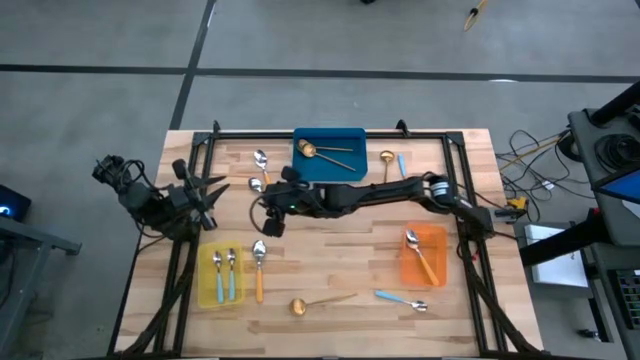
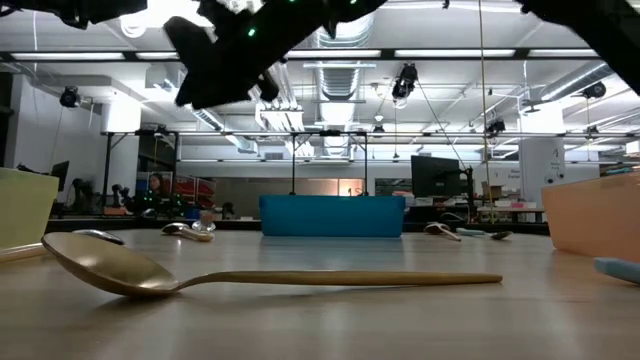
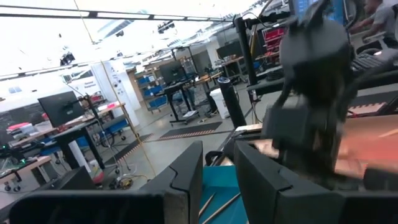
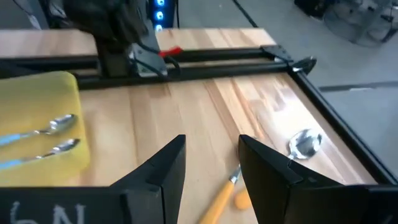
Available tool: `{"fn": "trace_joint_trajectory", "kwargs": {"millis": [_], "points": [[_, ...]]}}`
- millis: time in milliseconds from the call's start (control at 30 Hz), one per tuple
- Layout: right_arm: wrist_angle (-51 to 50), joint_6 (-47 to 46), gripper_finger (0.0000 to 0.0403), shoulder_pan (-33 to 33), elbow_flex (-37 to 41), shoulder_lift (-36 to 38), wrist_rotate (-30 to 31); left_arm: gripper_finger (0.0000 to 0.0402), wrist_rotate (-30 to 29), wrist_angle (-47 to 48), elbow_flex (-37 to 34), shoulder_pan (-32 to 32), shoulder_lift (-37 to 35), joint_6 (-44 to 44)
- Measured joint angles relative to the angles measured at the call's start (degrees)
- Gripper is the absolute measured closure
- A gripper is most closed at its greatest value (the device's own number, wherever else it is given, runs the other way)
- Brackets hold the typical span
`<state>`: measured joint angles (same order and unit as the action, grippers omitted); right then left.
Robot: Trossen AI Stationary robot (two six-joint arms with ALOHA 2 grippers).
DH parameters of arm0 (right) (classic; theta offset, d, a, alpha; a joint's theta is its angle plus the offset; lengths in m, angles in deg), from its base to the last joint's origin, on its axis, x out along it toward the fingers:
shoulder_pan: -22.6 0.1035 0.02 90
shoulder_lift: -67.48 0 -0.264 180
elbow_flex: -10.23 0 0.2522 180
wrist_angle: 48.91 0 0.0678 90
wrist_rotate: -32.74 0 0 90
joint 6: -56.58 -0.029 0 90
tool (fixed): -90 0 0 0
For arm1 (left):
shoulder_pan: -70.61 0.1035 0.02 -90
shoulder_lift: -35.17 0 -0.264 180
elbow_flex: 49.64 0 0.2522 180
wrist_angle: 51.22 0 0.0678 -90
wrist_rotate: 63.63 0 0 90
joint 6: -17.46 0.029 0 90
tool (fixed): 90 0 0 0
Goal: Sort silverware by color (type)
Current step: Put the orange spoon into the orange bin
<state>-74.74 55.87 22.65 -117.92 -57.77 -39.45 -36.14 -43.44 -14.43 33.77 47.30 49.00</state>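
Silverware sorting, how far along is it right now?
Done: two blue-handled spoons lie in the yellow bin, gold spoons in the blue bin, one orange-handled spoon in the orange bin.
In hand: nothing; the right gripper hangs open over a loose orange spoon.
Left: that spoon, a gold one, a blue one and several up top.

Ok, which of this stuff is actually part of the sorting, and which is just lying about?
Job:
- loose gold spoon
- orange-handled spoon
- blue-handled spoon
- far-side spoons
- destinations: yellow bin, blue bin, orange bin

Lying about:
- cables off the table's right edge
- black frame
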Motion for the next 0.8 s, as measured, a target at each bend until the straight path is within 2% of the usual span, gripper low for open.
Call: {"fn": "trace_joint_trajectory", "kwargs": {"millis": [333,800], "points": [[-8.4,-2.9,0.0264,-1.6,-9.0,-9.4,0.2,0.0327,0.0,0.0,0.2,0.0,-0.5,0.3],[-10.4,-6.3,0.0264,-2.7,-8.0,-11.8,0.2,0.0327,0.0,0.0,0.2,0.0,-0.5,1.0]]}}
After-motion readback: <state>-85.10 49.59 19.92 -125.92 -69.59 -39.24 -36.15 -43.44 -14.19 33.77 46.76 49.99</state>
